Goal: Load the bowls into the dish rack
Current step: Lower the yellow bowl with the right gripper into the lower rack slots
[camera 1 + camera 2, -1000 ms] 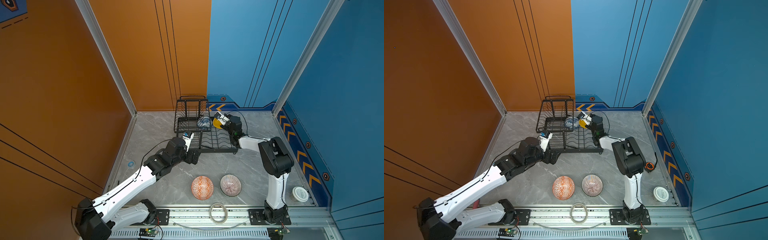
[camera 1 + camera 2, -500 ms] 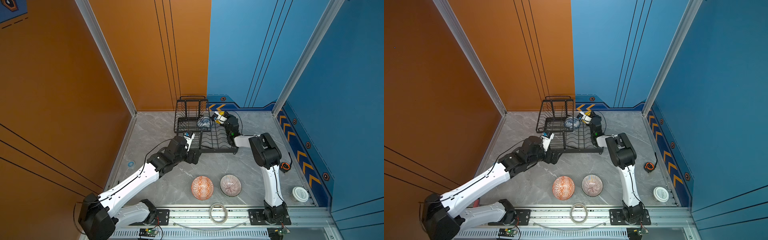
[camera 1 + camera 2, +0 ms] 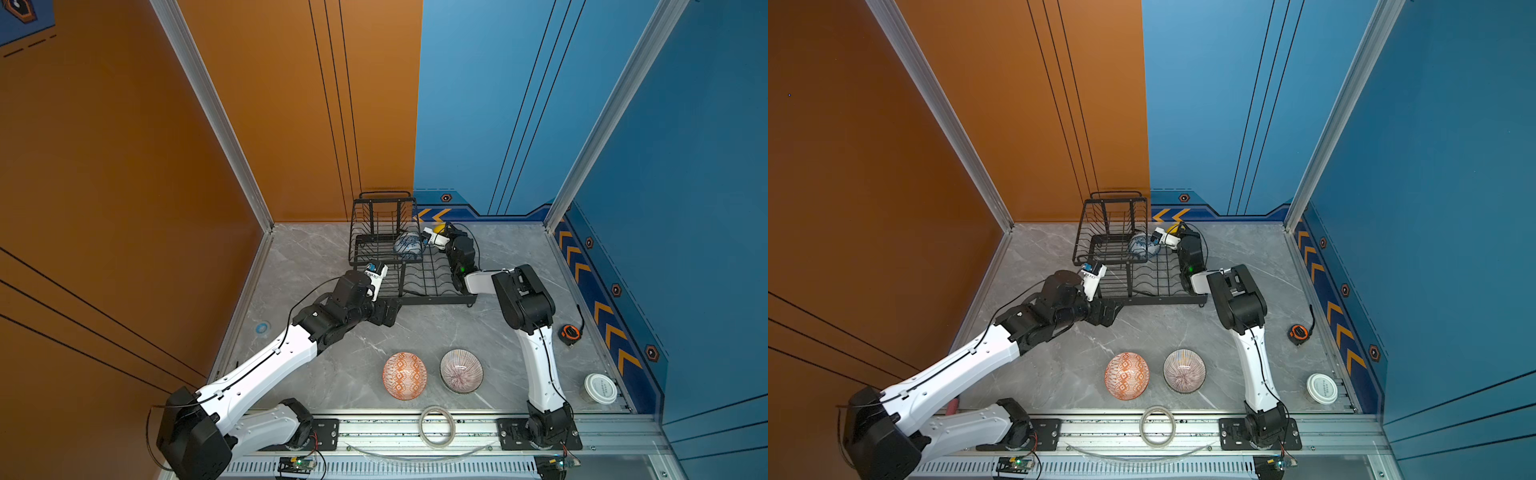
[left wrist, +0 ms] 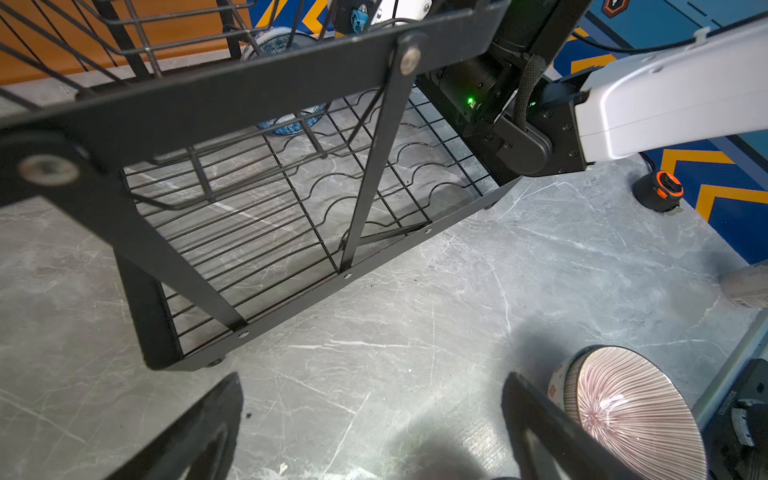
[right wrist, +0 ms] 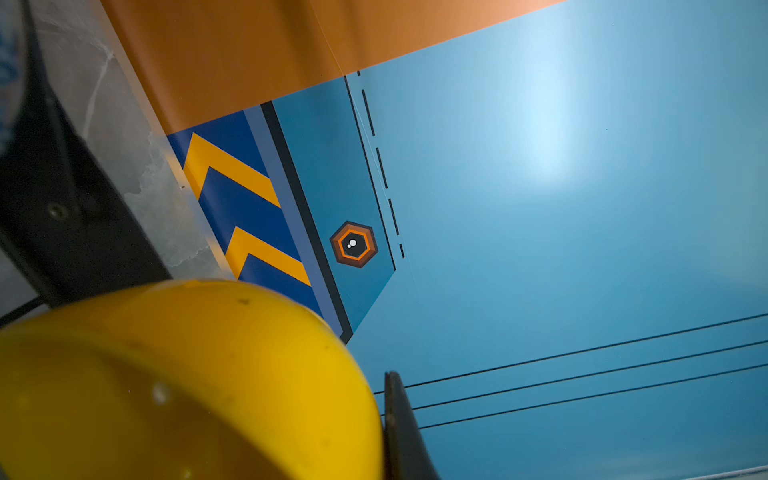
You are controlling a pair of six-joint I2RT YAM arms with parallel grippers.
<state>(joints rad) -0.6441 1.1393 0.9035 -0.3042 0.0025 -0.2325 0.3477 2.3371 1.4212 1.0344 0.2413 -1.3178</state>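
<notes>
At the table's back stands the dish rack, blue-white bowl inside. Before its front edge the left gripper hangs splayed and empty; the right gripper clenches the yellow bowl at its far corner, seemingly off the wires.

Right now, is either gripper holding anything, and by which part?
The right gripper is shut on the yellow bowl, apparently pinching its rim. The left gripper is open, holding nothing.

Grey marble-patterned tabletop
Black wire dish rack at back; orange-white diamond bowl just beside pinkish striped bowl in front; orange-black tape measure and white lidded tub right.
</notes>
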